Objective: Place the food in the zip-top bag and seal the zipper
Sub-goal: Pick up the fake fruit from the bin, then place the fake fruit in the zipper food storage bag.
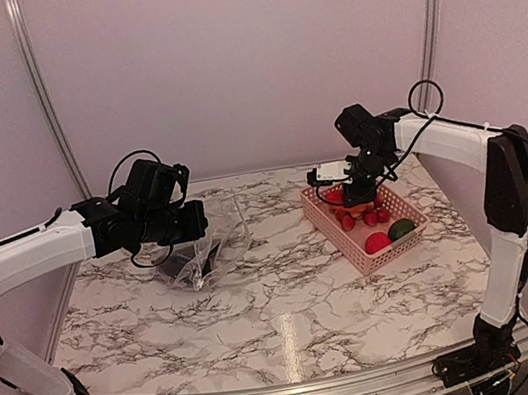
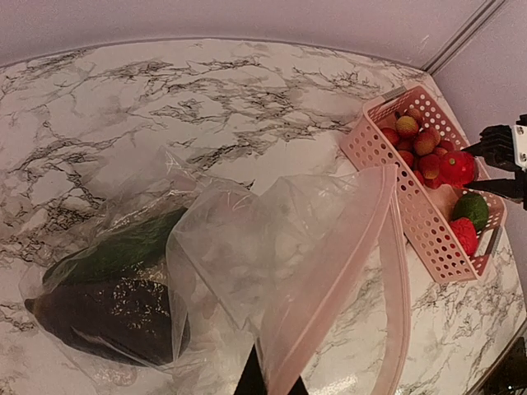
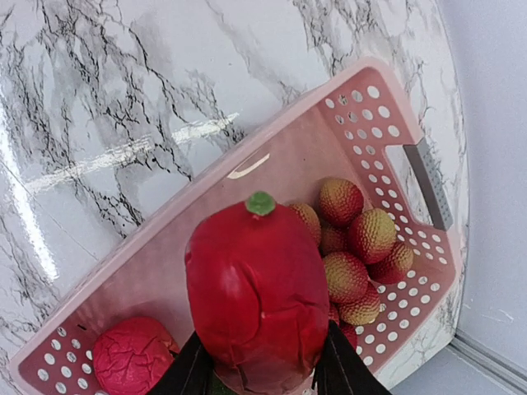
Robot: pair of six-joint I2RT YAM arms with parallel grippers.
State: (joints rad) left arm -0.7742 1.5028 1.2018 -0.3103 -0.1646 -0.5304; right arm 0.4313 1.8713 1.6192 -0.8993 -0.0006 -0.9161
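The clear zip-top bag (image 2: 247,247) lies on the marble table with a dark eggplant (image 2: 107,317) and a green vegetable (image 2: 123,247) inside. Its mouth is lifted open, and the pinkish zipper (image 2: 362,239) arcs to the right. My left gripper (image 2: 268,383) is shut on the bag's mouth edge; it also shows in the top view (image 1: 176,227). My right gripper (image 3: 259,362) is shut on a big red fruit (image 3: 255,296) and holds it above the pink basket (image 3: 206,214). Small red-yellow round fruits (image 3: 358,247) and a red piece (image 3: 132,354) lie in the basket.
The basket (image 1: 348,244) stands at the right of the table, with a red piece (image 1: 377,241) and a green piece (image 1: 402,228) at its near end. The bag (image 1: 207,253) lies left of centre. Walls and metal posts ring the table.
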